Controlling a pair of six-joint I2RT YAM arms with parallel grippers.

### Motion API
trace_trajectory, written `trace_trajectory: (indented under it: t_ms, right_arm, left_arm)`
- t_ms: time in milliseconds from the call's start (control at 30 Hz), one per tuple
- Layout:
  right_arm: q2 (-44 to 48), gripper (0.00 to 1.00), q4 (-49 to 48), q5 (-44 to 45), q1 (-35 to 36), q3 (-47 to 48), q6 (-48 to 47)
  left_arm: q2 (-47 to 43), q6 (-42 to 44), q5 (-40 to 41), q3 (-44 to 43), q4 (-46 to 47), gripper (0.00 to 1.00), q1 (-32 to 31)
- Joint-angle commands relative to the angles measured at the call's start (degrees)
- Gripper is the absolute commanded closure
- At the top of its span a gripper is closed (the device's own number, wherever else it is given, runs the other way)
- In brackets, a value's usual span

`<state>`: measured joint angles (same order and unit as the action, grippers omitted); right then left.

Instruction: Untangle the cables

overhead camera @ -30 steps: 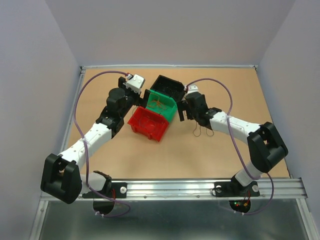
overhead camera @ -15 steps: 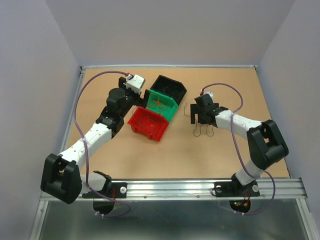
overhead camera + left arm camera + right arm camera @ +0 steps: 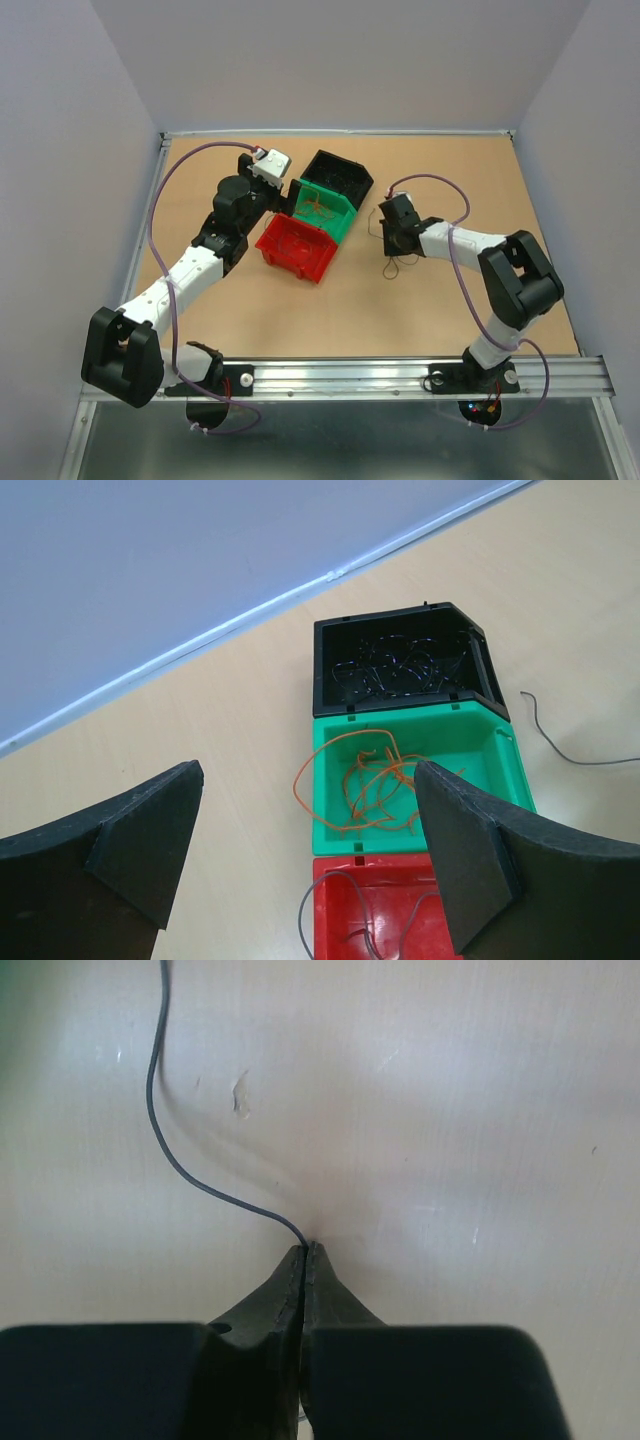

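A few thin dark cables (image 3: 402, 262) lie in small loops on the table, right of the bins. My right gripper (image 3: 388, 240) is down at the table beside them. In the right wrist view its jaws (image 3: 306, 1248) are shut on the end of one dark cable (image 3: 170, 1155), which curves away up and left across the board. My left gripper (image 3: 308, 770) hangs open over the bins with nothing between its fingers. Orange cables (image 3: 375, 780) lie in the green bin (image 3: 500, 770), dark ones (image 3: 390, 670) in the black bin (image 3: 320, 670), and a grey one (image 3: 320, 890) in the red bin (image 3: 345, 925).
The black bin (image 3: 340, 178), green bin (image 3: 322, 210) and red bin (image 3: 297, 250) stand in a touching row at the table's middle back. A loose dark wire (image 3: 560, 742) lies on the board right of them. Grey walls close in the table's sides and back.
My right gripper drew back from the bins, came down to the table by the loose cables and shut on one dark cable. The left arm has not moved.
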<state>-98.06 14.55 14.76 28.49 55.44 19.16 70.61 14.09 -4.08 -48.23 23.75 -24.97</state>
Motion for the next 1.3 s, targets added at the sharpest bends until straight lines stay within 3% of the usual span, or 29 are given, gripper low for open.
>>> trace_trajectory:
  t_ms: [0,233,333,633,833,1033,1267]
  right_arm:
    - [6.2,0.99,0.2,0.0,2.5,-2.6,-2.3]
    - [24.4,0.99,-18.2,-16.5,3.2,-10.4,-7.7]
    - [27.6,0.99,-23.4,-24.0,3.2,-11.9,-8.0]
    - [22.7,0.99,-30.5,-40.2,3.4,-6.1,-11.0]
    - [14.2,1.0,-29.6,-38.8,8.5,-0.3,-13.4]
    - [5.9,0.99,-24.5,-29.5,14.7,9.4,-15.5]
    - [-10.5,0.99,-16.0,-19.8,19.1,23.4,-17.9]
  left_arm:
    - [-0.9,0.2,-0.5,-0.2,2.5,0.01,0.3]
    - [-1.0,0.3,-0.1,-0.3,2.5,0.01,0.3]
    - [-1.3,0.3,-0.1,-0.2,2.5,0.01,0.3]
    - [-3.3,-1.1,2.6,0.1,2.7,0.01,0.4]
    - [-4.9,-2.9,3.5,0.2,3.2,0.01,2.1]
    - [-6.2,-5.2,5.5,0.5,3.9,0.01,4.4]
    - [-7.4,-6.4,6.0,1.2,5.1,0.01,5.9]
